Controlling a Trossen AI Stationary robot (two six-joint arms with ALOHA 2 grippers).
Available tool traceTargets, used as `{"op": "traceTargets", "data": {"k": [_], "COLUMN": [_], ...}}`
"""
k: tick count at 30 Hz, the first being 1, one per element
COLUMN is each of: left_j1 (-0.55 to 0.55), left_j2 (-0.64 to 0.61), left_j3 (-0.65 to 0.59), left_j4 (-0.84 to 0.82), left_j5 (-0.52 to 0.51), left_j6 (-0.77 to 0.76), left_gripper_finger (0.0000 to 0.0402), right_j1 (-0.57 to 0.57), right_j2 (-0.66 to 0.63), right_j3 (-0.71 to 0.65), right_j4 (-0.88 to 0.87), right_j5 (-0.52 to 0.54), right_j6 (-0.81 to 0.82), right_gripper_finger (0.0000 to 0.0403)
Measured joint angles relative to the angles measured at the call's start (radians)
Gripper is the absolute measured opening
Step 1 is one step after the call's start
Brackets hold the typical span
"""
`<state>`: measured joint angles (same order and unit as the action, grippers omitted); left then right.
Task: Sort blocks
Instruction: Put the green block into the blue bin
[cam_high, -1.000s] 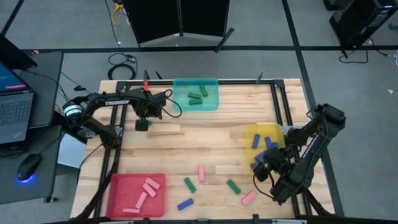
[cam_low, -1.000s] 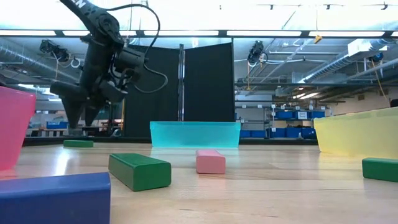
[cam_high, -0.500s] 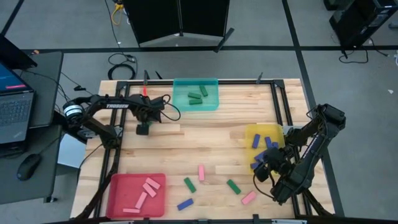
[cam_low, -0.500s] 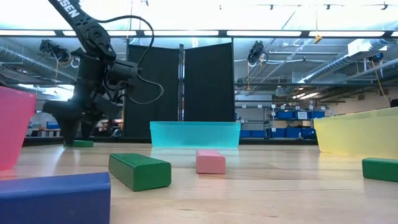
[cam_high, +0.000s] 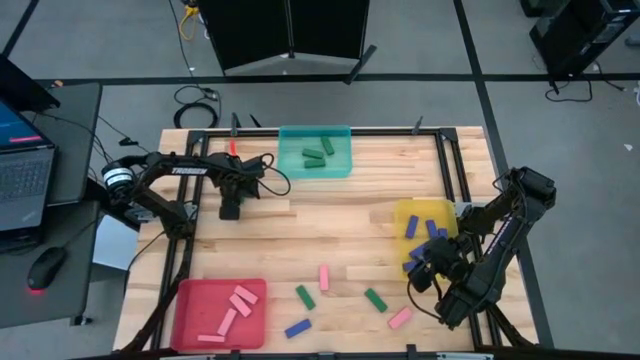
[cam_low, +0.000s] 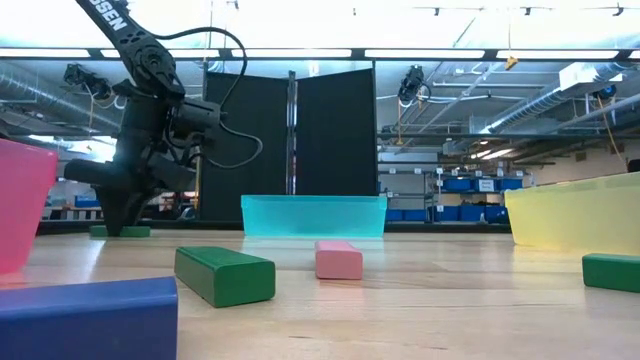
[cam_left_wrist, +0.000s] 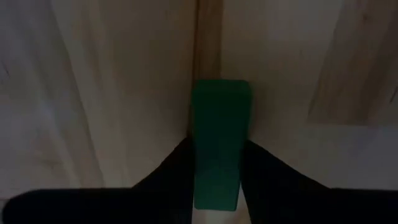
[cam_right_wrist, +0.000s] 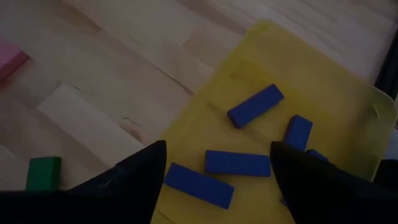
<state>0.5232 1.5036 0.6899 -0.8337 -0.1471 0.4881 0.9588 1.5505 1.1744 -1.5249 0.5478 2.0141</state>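
Observation:
My left gripper (cam_high: 230, 210) is down at the table's far left, shut on a green block (cam_left_wrist: 219, 140) that lies flat on the wood. It also shows in the low view (cam_low: 120, 231). My right gripper (cam_right_wrist: 217, 180) is open and empty. It hovers over the near edge of the yellow tray (cam_high: 420, 225), which holds several blue blocks (cam_right_wrist: 255, 106). Loose pink (cam_high: 324, 277), green (cam_high: 305, 296) and blue (cam_high: 297, 327) blocks lie on the table near its near edge. My left gripper pinches the green block's two long sides (cam_left_wrist: 199, 168) between its two fingers, at the end nearest the wrist. The fingers come from above, pointing down, and lie along the block. The block lies flat on the table.
A teal tray (cam_high: 315, 152) with green blocks stands at the far edge. A red tray (cam_high: 220, 310) with pink blocks stands at the near left. Another green block (cam_high: 375, 299) and a pink one (cam_high: 400, 318) lie at the near right. Bare wood fills the middle.
My left gripper has gone down to the table onto the green block, so its fingers now stand at the block's two sides. The block's near end has shifted a little on the wood. My right arm has kept still.

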Motion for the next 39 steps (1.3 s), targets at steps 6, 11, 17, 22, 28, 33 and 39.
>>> {"op": "traceTargets", "data": {"k": [6, 11, 17, 22, 28, 33, 39], "left_j1": [-0.001, -0.009, -0.039, -0.061, -0.058, -0.024, -0.019], "left_j2": [-0.011, -0.091, -0.224, -0.219, -0.037, 0.131, 0.156], "left_j3": [0.041, 0.123, 0.251, 0.302, 0.342, 0.42, 0.482], "left_j4": [-0.019, -0.037, 0.142, 0.462, 0.602, 0.607, 0.666], "left_j5": [0.026, 0.097, 0.309, 0.29, 0.248, 0.137, 0.154], "left_j6": [-0.079, -0.119, -0.186, -0.401, -0.577, -0.701, -0.71], "left_gripper_finger": [0.0105, 0.0105, 0.0105, 0.0105, 0.0105, 0.0105, 0.0223], "right_j1": [0.0, 0.0, 0.0, -0.013, -0.063, -0.133, -0.203], "right_j2": [0.0, 0.0, 0.0, 0.0, 0.001, 0.001, 0.001], "right_j3": [0.0, 0.0, 0.0, 0.0, 0.0, 0.0, 0.0], "right_j4": [-0.012, -0.02, -0.016, 0.012, 0.116, 0.314, 0.619], "right_j5": [0.029, 0.034, 0.075, 0.169, 0.276, 0.312, 0.334], "right_j6": [-0.001, -0.006, -0.04, -0.064, -0.142, -0.33, -0.651], "right_gripper_finger": [0.0291, 0.0291, 0.029, 0.0289, 0.0293, 0.0289, 0.0293]}}
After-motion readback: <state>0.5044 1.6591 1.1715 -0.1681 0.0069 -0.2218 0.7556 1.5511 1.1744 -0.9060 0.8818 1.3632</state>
